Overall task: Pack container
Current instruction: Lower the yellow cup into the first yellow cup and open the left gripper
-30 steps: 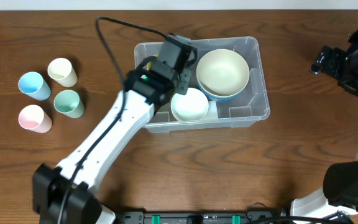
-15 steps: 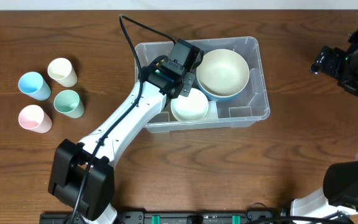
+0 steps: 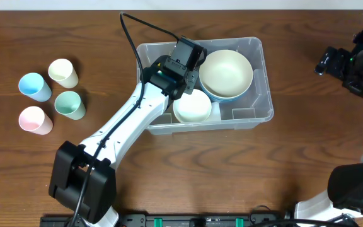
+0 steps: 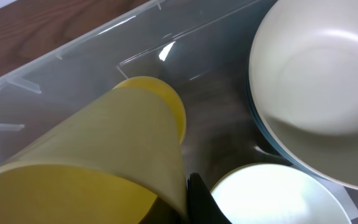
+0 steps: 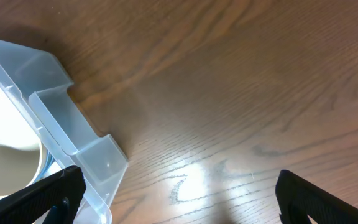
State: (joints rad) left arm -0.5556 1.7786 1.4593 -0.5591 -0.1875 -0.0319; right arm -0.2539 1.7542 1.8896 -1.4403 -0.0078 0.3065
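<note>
The clear plastic container (image 3: 257, 116) stands at the table's middle back. It holds a large cream bowl (image 3: 225, 71) stacked on a blue bowl (image 3: 224, 97), with a small white bowl (image 3: 191, 106) in front. My left gripper (image 3: 183, 68) is inside the container's left part, shut on a yellow cup (image 4: 104, 155) lying tilted with its base toward the bin's (image 4: 17, 93) far left wall. In the overhead view the wrist hides the cup. The left wrist view also shows the cream bowl (image 4: 316, 81) and the white bowl (image 4: 272, 196). My right gripper (image 5: 179, 193) is open and empty over bare wood.
Four pastel cups stand at the far left: blue (image 3: 33, 86), cream (image 3: 62, 72), green (image 3: 70, 104), pink (image 3: 34, 120). The right arm (image 3: 348, 63) hovers right of the container, whose corner (image 5: 55, 112) shows in the right wrist view.
The left arm has reached farther right and deeper over the container's left part with the yellow cup, then held nearly still. The right arm has not moved.
</note>
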